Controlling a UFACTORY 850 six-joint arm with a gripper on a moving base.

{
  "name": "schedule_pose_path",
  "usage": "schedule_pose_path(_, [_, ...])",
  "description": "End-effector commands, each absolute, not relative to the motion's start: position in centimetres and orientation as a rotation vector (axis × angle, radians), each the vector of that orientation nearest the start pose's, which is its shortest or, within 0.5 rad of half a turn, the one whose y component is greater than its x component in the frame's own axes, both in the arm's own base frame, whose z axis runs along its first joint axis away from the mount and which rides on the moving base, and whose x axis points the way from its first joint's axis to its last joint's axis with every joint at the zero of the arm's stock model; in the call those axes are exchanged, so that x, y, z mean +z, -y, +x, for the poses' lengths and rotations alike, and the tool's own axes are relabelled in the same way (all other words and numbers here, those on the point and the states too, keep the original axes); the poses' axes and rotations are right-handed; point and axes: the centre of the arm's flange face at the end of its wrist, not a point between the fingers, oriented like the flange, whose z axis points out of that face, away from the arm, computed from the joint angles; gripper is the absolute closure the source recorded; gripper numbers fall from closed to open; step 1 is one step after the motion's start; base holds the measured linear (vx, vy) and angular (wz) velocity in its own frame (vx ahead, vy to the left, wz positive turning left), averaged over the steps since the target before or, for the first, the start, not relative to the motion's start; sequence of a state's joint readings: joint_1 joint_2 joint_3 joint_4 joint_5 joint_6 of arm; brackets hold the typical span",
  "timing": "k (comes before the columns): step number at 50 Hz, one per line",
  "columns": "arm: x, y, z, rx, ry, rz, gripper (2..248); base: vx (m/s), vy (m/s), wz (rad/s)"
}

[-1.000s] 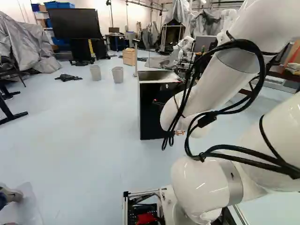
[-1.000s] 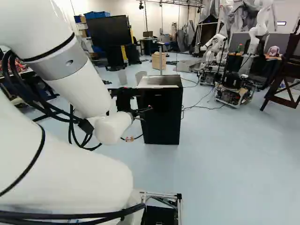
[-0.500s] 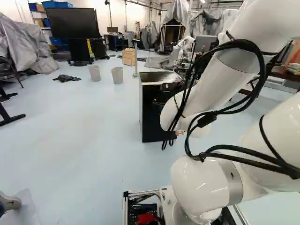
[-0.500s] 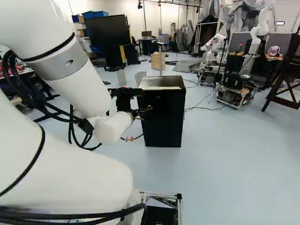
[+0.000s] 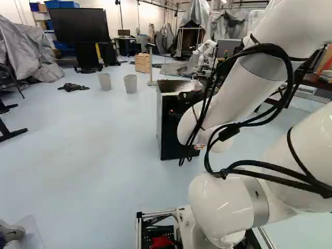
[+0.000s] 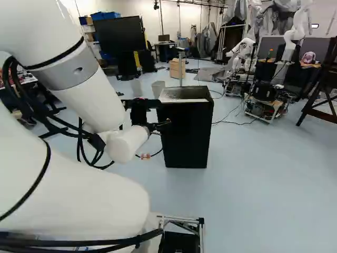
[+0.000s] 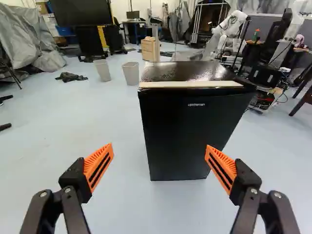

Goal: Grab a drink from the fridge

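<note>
At the lower left of the left base view is a person's foot (image 5: 12,232); swinging the base that way could bring it too close. Upper left, a grey cover (image 5: 26,41), a dark cloth (image 5: 73,87) and two bins (image 5: 105,81) (image 5: 130,83) lie well off the path. Near the centre the fridge (image 5: 176,127) stands on the floor, its door closed, so the drink is out of sight. The end effector (image 7: 159,146) has its fingers wide apart with nothing gripped, the fridge ahead and off towards the right finger. Driving straight on might knock a fingertip into the door or miss its edge, and I see no clear handle; a hard pull or push could shift or tip the fridge. Right of centre, the arm (image 5: 223,207) carries loose cables (image 5: 226,134) that might snag on an opening door. At the right of the right base view, another robot (image 6: 266,97) and a wooden stand (image 6: 322,87) look clear of a direct approach but would limit a wide turn.
</note>
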State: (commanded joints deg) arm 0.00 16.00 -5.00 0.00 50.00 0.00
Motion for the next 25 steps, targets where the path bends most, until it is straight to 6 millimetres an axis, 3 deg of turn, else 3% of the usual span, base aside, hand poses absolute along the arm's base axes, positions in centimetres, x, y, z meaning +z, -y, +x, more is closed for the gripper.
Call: schedule_pose_path(25, [36.56, 0.00, 27.03, -1.824, 0.000, -2.558, 3, 0.075, 0.095, -0.019])
